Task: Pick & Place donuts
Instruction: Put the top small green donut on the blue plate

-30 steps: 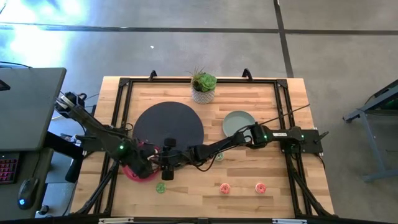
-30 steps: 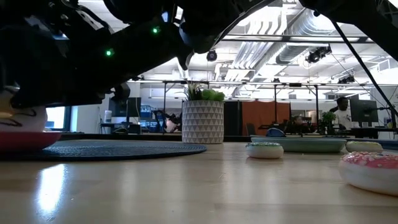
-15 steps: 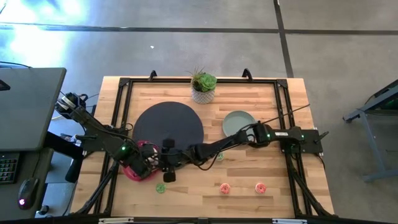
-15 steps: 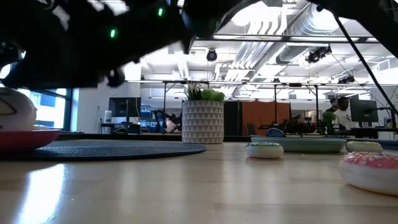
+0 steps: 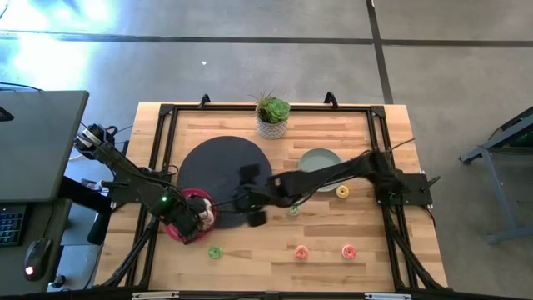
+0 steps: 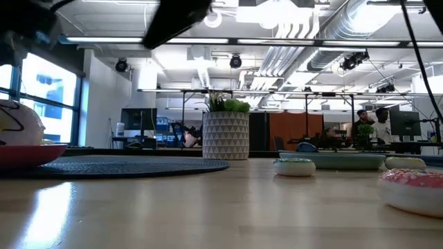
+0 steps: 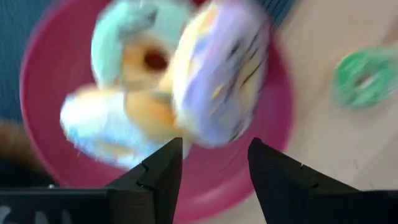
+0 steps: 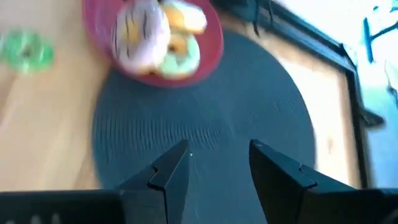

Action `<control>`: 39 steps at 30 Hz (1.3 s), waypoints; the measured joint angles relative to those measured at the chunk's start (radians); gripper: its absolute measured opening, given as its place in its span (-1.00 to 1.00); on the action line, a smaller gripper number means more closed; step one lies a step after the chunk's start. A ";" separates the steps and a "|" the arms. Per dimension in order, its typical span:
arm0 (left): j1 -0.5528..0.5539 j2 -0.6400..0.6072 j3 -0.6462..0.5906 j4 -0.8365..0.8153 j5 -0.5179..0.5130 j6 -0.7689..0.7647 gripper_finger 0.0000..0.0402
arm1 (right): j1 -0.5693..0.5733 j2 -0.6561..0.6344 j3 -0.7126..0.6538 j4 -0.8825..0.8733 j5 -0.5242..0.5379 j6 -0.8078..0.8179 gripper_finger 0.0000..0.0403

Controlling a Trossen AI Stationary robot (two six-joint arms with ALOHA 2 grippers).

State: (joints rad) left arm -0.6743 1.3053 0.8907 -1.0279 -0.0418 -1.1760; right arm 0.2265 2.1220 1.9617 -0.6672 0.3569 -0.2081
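The pink plate [image 5: 176, 227] sits near the table's left near corner, partly on the dark round mat [image 5: 225, 167]. Three larger donuts lie piled on it: a white-iced one [image 7: 217, 74] leaning on a mint-iced one [image 7: 134, 43] and a cream one [image 7: 99, 124]. My left gripper [image 7: 214, 162] hovers open just above this pile. My right gripper [image 8: 217, 162] is open over the mat's near edge [image 5: 246, 202], right of the plate. A green mini donut [image 5: 215, 251] lies on the wood near the plate.
More minis lie on the wood: a greenish one [image 5: 293, 211], a yellow one [image 5: 341, 191] and two pink ones [image 5: 301, 251] [image 5: 348, 249]. The grey-green plate [image 5: 319, 162] sits right of the mat. A potted plant [image 5: 272, 117] stands at the far edge.
My right gripper has drawn back from beside the pink plate toward the table's right and far side, rising toward the top of the low view. Its arm has swung off the yellow mini, which now shows. The donuts stay on the pink plate.
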 joint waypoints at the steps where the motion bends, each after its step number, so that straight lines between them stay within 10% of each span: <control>1: 0.000 0.000 0.018 0.004 -0.026 0.001 -0.13 | -0.001 -0.029 0.000 -0.074 0.004 0.011 -0.23; 11: 0.000 -0.001 0.200 -0.085 -0.149 0.077 -0.13 | 0.001 -0.244 -0.062 -0.625 -0.196 0.315 -0.24; 23: 0.005 0.033 0.175 0.134 -0.393 0.400 -0.13 | 0.032 -0.316 -0.730 -0.043 -0.311 0.350 -0.24; 39: 0.143 0.149 0.172 0.180 -0.297 0.491 -0.13 | 0.006 -0.315 -0.958 0.332 -0.390 0.228 -0.24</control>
State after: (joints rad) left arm -0.5311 1.4540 1.0630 -0.8476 -0.3391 -0.6853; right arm 0.2329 1.8072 1.0034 -0.3349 -0.0330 0.0203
